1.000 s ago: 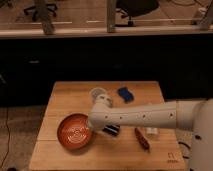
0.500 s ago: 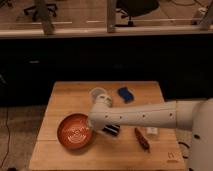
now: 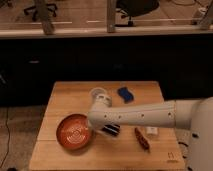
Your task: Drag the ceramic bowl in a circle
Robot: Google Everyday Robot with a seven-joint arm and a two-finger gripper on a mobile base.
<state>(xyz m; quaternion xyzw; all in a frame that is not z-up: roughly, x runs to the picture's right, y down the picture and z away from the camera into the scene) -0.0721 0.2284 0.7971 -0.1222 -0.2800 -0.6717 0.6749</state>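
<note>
Gripper [image 3: 94, 125]: at the arm's [image 3: 140, 115] left end, low over the table [image 3: 60, 95], right at the right rim of the ceramic bowl [image 3: 74, 132]. It is shut, though hidden under the wrist, so you cannot tell whether it grips the rim.

Bowl: front-left part of the table, upright, pale rings visible inside.

Arm: reaches in from your right, crossing the table's middle.

Just right of the bowl: a dark item [image 3: 111, 130], partly under the arm. Farther right: a reddish-brown piece [image 3: 142, 139] and a small white block [image 3: 151, 131].

Behind the arm: white cup [image 3: 99, 93], blue object [image 3: 125, 94].
</note>
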